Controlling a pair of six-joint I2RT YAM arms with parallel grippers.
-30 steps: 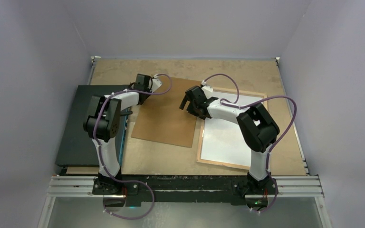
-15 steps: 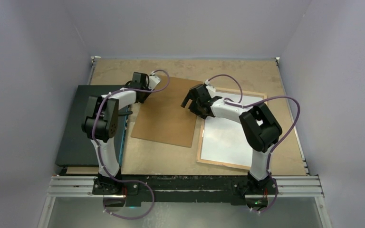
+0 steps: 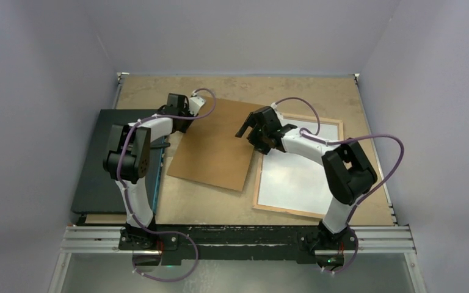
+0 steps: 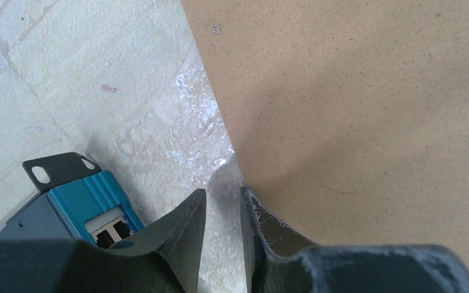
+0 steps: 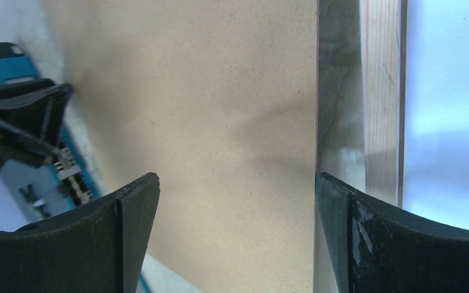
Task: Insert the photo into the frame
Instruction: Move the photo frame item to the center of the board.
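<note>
Table (image 3: 342,91), top view. Dark flat board (image 3: 101,165) lies left of left gripper (image 4: 223,198). Frame (image 3: 293,180) lies wood back up, just right of right gripper (image 5: 237,178). Brown backing board (image 3: 214,149) lies flat between the two grippers. Right gripper: jaws wide, holding nothing, above the board's right edge. Left gripper: jaws narrow with a gap showing, at the board's left edge; contact unclear. Blue box (image 4: 91,201) sits just left of it.

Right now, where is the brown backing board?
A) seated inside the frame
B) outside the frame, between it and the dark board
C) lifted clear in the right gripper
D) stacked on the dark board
B: the top view shows the backing board outside the frame, between it and the dark board; the right gripper hovers open over its edge.
</note>
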